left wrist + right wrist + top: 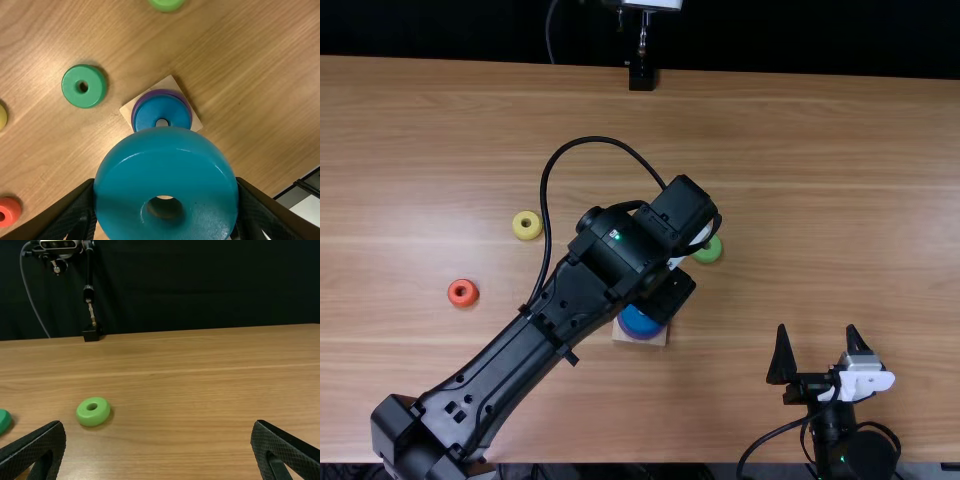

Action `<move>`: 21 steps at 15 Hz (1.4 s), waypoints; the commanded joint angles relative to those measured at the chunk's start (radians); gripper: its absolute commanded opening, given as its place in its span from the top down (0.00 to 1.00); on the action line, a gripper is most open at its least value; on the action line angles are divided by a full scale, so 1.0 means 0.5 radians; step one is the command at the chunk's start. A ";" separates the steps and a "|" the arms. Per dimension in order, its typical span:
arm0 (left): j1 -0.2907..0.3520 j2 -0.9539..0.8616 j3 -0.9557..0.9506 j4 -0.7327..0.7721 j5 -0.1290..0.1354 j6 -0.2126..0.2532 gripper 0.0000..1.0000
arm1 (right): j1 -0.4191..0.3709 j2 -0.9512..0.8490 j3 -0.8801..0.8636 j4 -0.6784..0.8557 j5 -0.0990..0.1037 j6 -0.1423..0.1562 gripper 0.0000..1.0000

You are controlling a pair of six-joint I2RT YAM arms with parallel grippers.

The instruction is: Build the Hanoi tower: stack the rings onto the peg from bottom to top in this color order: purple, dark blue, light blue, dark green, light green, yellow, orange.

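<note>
A thick light blue ring (pixel 165 165) is gripped in the left gripper (pixel 665 296), its rim pressed from both sides by the black fingers (pixel 67 212). The ring is held above the table, and part of the stack is overlapped by it in the left wrist view. The square pale wooden base (pixel 131 107) is seen below, with the flat purple ring (pixel 159 92) laid on it and the dark blue ring (pixel 150 109) stacked on top; the peg (pixel 162 122) is surrounded by both. On the far side of the base, the dark green ring (pixel 84 86) is placed flat on the brown wooden table (pixel 820 180), between the yellow ring (pixel 527 225) to the left and the light green ring (pixel 708 249) to the right. Farther left, and nearer than the yellow one, the small red-orange ring (pixel 462 293) is set down. At the near right, the right gripper (pixel 817 345) is held wide, its fingers spread well apart. At the far edge, a black stand (pixel 642 76) is backed by dark cloth (pixel 200 285)
</note>
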 commanded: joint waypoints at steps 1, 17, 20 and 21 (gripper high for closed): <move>-0.005 0.034 0.049 0.002 0.000 -0.022 1.00 | -0.009 -0.023 -0.010 0.009 -0.004 0.001 0.00; 0.019 0.016 -0.160 0.046 0.008 -0.011 0.00 | -0.009 -0.023 -0.010 0.009 -0.004 0.001 0.00; 0.025 0.013 -0.062 0.138 -0.003 0.000 0.00 | -0.009 -0.023 -0.010 0.009 -0.004 0.001 0.00; 0.053 0.013 -0.040 0.182 -0.003 0.004 0.00 | -0.009 -0.023 -0.010 0.009 -0.004 0.001 0.00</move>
